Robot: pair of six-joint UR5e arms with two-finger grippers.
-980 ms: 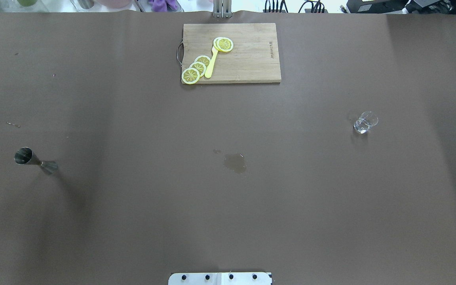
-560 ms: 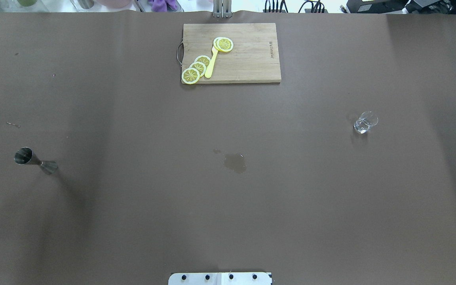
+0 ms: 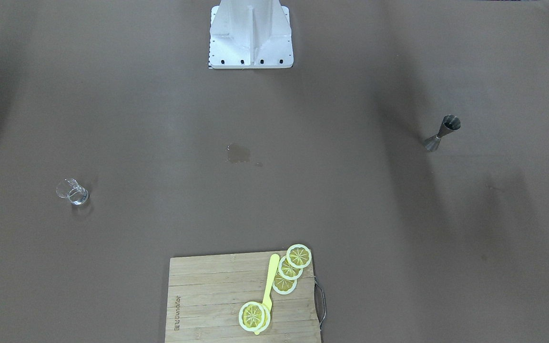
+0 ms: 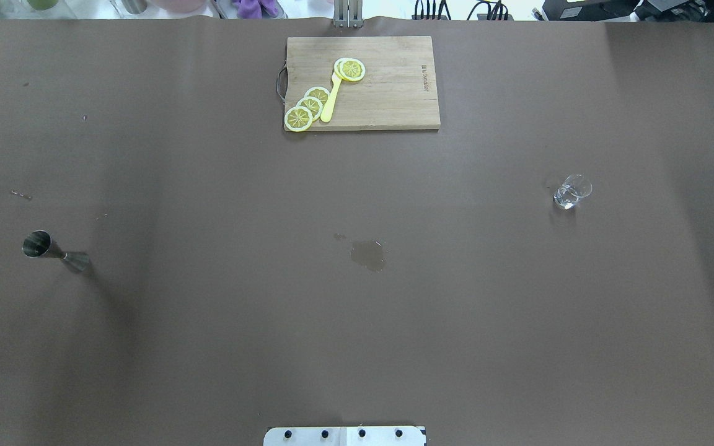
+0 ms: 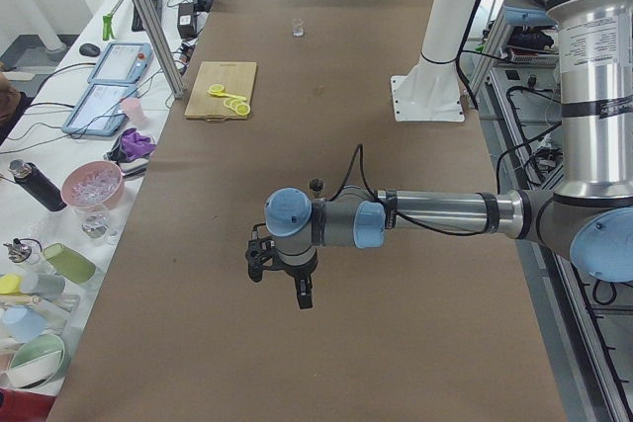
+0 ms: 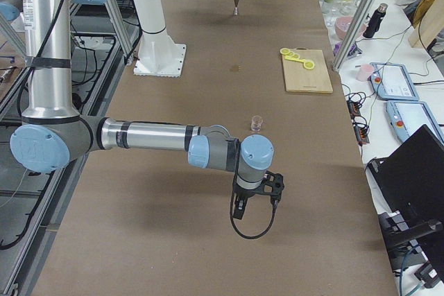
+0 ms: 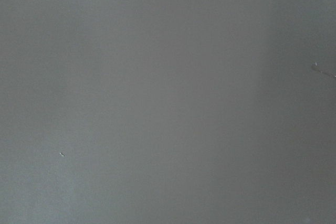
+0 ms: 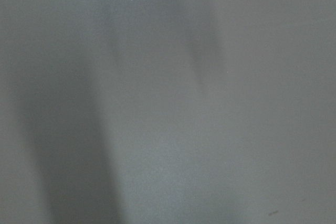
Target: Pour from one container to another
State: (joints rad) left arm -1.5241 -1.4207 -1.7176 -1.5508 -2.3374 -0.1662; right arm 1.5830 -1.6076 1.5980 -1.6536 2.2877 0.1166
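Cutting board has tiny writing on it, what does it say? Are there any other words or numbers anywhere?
Cutting board: a small printed mark by one short edge, too small and blurred to read.
Elsewhere: no words, numbers or signs that can be read.

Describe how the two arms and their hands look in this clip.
Both arms have silver tubular links, grey joint housings and light blue round caps. The left arm ends in a black two-finger left hand, a thin black cable arching over its wrist. The right arm carries a matching black right hand, its black cable looping below.
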